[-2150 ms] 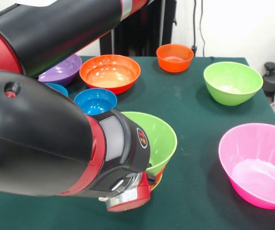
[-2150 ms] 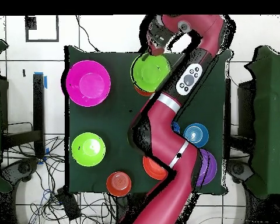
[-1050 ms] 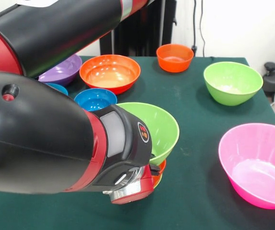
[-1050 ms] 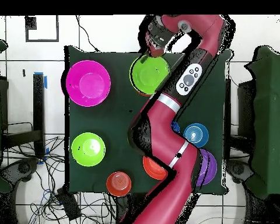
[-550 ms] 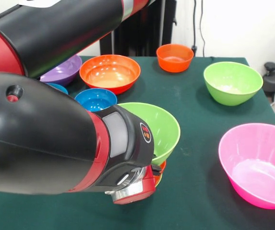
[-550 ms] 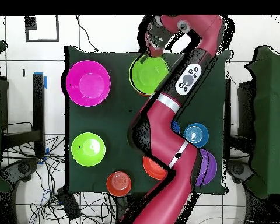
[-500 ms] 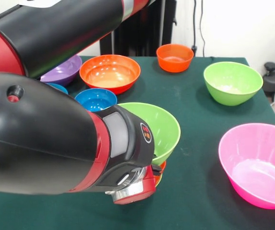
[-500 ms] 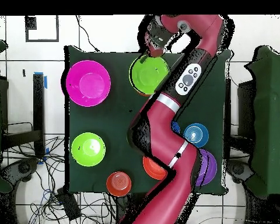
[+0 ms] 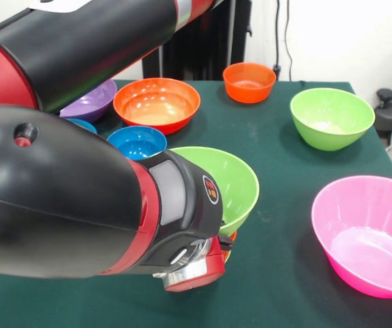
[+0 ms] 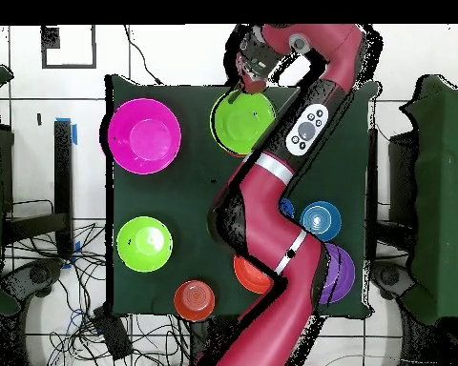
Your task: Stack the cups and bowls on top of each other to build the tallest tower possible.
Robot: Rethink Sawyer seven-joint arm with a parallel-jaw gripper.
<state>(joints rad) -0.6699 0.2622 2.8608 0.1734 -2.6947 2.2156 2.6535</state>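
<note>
Presently we hold our claw (image 10: 249, 78) beside the tower (image 9: 224, 183) near the counter (image 9: 278, 273) edge, its grip unclear, perhaps seating the top bowl before withdrawing.

No legible text, labels, brands or numbers. Small round red-and-black emblem on arm wrist housing (image 9: 211, 189): characters unreadable.

The arm (image 9: 79, 198) is hogging the desk's (image 9: 278, 171) whole camera-side left, crowding the tower (image 9: 226, 181). Bare cloth is running open between it and the pink bowl (image 9: 368, 232).
</note>
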